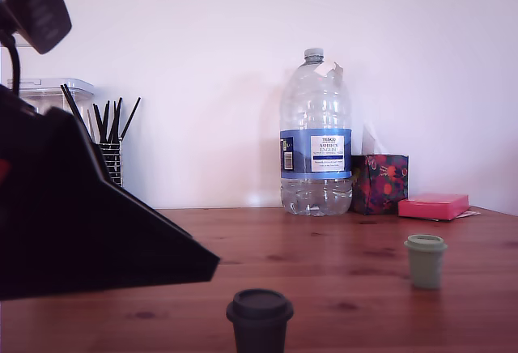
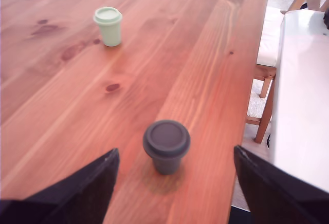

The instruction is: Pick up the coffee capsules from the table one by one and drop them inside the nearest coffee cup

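Capsules — dark [image 2: 166, 145], green [image 2: 108, 25] | hand [image 2: 175, 183] spread apart, wrist view only | bottle [image 1: 316, 134] exterior only

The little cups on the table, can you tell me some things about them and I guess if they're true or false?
1. The dark capsule sits beyond the open fingers of the gripper. True.
2. The green capsule is lying on its side. False: it stands upright with its wide flat end on top.
3. The gripper is holding the dark capsule. False: its fingers are apart and clear of it, and it stands on the table.
4. The two capsules are touching. False: bare wood lies between them.
5. A big water bottle stands at the back by the wall. True.
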Available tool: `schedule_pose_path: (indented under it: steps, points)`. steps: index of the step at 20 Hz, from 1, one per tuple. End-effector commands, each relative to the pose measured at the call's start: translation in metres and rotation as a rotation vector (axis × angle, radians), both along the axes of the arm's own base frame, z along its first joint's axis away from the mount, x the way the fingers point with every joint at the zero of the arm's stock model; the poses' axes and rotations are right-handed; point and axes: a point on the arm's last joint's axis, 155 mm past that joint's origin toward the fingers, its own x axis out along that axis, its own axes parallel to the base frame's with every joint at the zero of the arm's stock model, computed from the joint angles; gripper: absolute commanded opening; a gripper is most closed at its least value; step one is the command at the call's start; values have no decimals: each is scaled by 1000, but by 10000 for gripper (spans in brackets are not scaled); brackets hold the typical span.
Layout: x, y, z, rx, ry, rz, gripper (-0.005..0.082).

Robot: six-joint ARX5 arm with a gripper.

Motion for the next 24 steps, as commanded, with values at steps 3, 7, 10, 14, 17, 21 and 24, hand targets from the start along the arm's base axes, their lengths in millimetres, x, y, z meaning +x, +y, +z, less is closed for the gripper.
schedule_pose_path:
  steps: [3, 7, 10, 14, 17, 21, 24]
  points:
    - [6, -11, -5, 24, -5, -16, 657]
    - [14, -22, -19, 72, 33, -19, 657]
    - [17, -33, -28, 120, 80, -36, 657]
    - [16, -36, -50, 228, 160, -45, 657]
    - [17, -37, -61, 288, 194, -45, 654]
    - [19, -33, -73, 352, 217, -27, 590]
    - [18, -33, -73, 354, 217, -30, 436]
